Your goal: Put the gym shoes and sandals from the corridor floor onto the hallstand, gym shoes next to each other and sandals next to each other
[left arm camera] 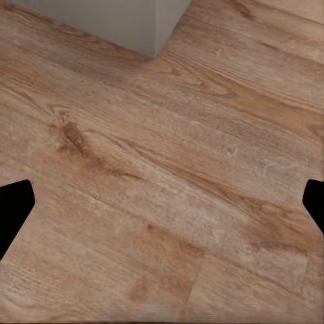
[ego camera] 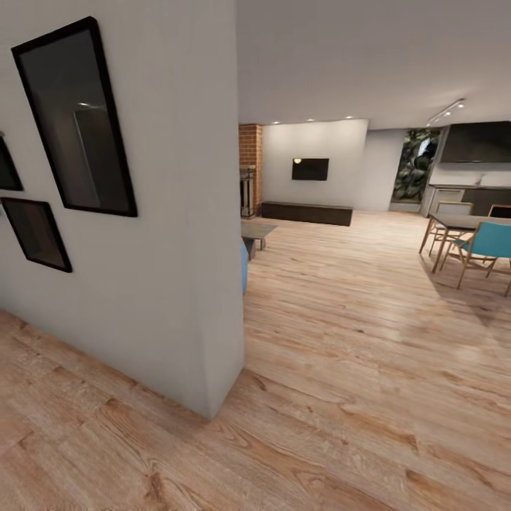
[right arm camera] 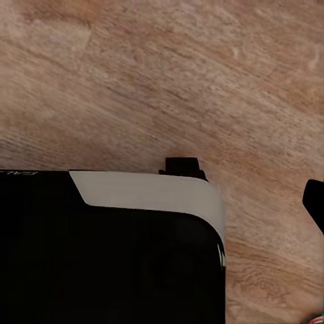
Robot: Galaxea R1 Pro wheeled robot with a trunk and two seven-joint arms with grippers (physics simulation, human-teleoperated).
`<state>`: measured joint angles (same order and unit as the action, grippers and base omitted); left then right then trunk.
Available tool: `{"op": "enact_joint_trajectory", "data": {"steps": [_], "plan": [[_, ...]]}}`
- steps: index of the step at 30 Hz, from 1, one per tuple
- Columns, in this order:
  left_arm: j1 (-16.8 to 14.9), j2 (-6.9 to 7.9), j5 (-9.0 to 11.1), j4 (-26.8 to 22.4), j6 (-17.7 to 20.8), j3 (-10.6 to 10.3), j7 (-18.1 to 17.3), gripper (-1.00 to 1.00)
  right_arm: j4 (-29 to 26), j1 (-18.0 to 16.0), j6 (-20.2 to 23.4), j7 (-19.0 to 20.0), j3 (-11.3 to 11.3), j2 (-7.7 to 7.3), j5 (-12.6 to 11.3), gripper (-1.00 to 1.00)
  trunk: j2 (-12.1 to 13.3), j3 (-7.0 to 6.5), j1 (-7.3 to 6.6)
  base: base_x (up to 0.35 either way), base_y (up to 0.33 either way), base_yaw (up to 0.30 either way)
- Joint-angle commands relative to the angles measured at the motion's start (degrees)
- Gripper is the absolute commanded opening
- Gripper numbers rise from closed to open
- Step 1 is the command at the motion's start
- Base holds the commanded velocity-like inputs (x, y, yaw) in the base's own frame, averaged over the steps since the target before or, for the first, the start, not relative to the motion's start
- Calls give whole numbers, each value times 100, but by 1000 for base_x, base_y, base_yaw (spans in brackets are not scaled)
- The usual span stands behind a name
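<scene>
At nine o'clock in the head view, three dark picture frames [ego camera: 74,121] hang on a grey wall [ego camera: 177,248]. Its corner juts out toward six o'clock. Past it the corridor floor [ego camera: 341,369] opens into a living area, with a wall screen [ego camera: 310,169] at about twelve o'clock. A dining table [ego camera: 461,221] with a teal chair [ego camera: 486,245] stands at three o'clock. The gym shoes, sandals and hallstand cannot be located from here, so this looks like travel or searching.

The left hand [left arm camera: 162,209] is released, its fingertips [left arm camera: 13,202] spread wide over bare planks and holding nothing. For the right hand [right arm camera: 165,206], one fingertip [right arm camera: 314,202] stands out against the floor. Its partner is lost against the robot's dark base [right arm camera: 101,256], so I cannot tell its state.

To do this step well, I would turn the base slowly clear of the wall corner. Both arms should stay tucked in, and the head should sweep low along the floor.
</scene>
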<state>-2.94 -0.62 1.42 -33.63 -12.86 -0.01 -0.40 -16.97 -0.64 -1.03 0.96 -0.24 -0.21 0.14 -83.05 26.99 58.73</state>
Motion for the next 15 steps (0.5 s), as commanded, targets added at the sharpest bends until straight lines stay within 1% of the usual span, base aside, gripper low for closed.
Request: {"op": "enact_joint_trajectory", "data": {"steps": [1,5,8,15], "plan": [[-5,-3,17,12,-19,-2,-6,100,0,-1,-11,10,-5,0,2,100,-3,8,0,0,0,242],[-5,0,22,31,-22,-3,-10,100,1,-1,-11,10,-13,2,-18,100,-3,18,0,0,0,258],[-5,0,23,36,-23,-1,-11,100,1,-2,-11,10,-17,6,-29,100,-3,24,0,0,0,191],[-5,1,17,40,-23,-13,-12,100,1,-4,-11,10,-20,8,-40,100,-3,26,0,0,0,32]]}}
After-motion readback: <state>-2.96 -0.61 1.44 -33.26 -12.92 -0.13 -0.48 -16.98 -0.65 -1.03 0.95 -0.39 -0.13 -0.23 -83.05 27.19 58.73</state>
